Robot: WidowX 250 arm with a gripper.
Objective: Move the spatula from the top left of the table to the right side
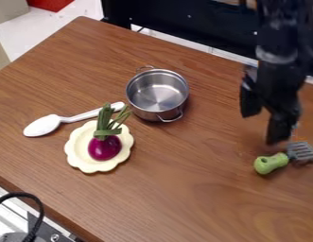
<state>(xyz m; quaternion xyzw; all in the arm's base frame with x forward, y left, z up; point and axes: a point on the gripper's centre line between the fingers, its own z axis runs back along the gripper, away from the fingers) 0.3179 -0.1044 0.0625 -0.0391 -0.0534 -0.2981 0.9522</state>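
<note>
The spatula, with a green handle (271,163) and a grey slotted head (302,151), lies on the wooden table (184,189) near its right side. Its handle points left and its head points right. My black gripper (265,122) hangs just behind the spatula at the right, fingers apart and nothing visible between them. The lower fingertip (278,134) appears close to the place where handle and head meet; whether it touches the spatula I cannot tell.
A steel pot (157,93) stands at the middle back. Left of centre, a purple onion (105,147) with green leaves rests on a cream scalloped plate (82,158). Behind the plate lies a white spoon (43,126). A black cable (37,208) curves at the lower left.
</note>
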